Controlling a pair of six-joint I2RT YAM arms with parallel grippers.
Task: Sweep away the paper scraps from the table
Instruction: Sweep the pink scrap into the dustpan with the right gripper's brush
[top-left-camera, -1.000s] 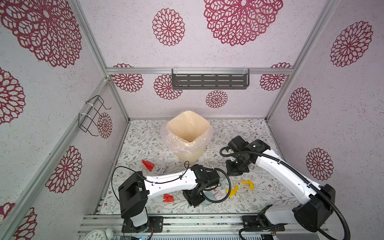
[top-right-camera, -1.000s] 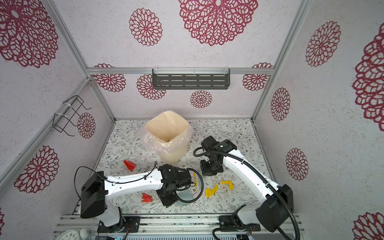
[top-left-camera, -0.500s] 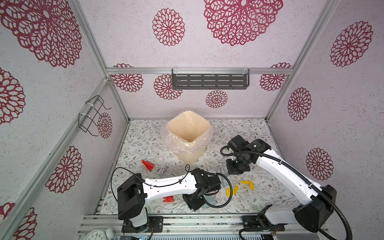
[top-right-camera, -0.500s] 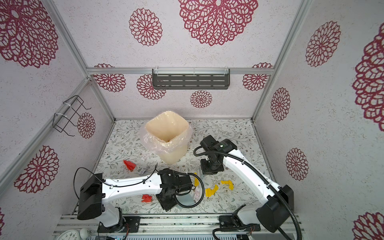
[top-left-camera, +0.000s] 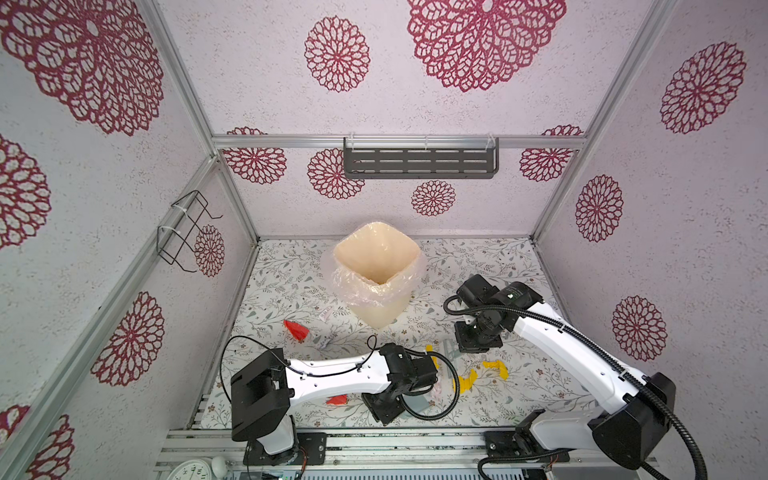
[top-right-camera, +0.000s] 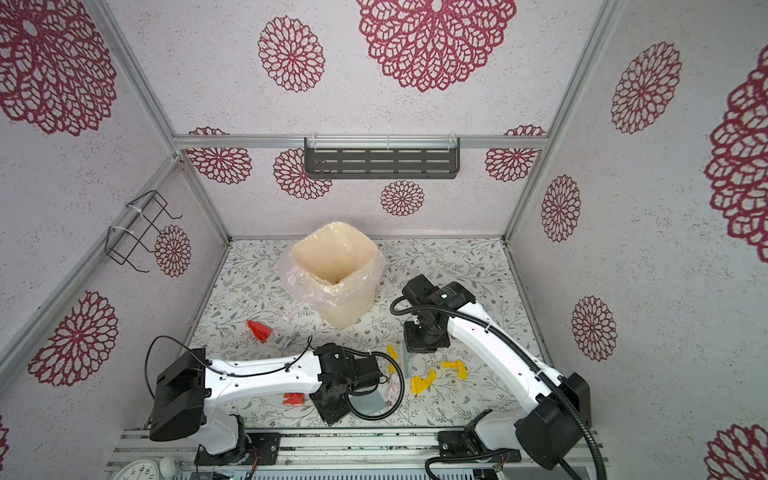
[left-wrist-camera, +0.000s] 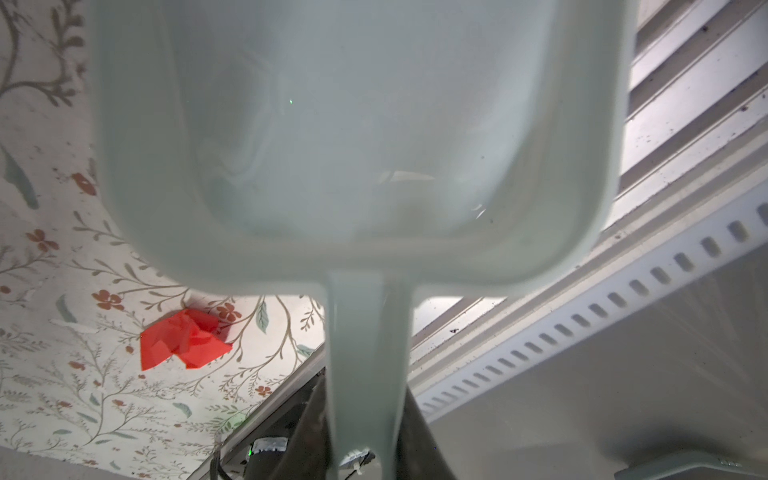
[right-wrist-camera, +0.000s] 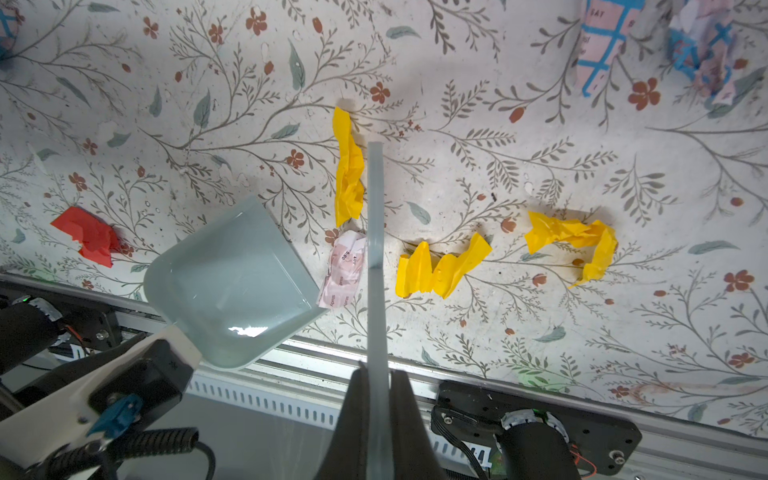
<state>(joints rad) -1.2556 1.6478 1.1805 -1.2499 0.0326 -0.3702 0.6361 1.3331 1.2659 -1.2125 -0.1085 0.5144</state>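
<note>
In a top view, yellow paper scraps (top-left-camera: 494, 368) lie on the tabletop (top-left-camera: 498, 266) between the arms. Left wrist: left tool (left-wrist-camera: 365, 436) clamps the dustpan (left-wrist-camera: 357, 145) handle. Right wrist: right tool (right-wrist-camera: 376, 395) pinches the brush (right-wrist-camera: 375, 208) beside scraps (probably featherlight, crumpled; push, don't grip).

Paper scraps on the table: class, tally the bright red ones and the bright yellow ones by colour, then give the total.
Red scraps: 2
Yellow scraps: 3
Total: 5
</note>
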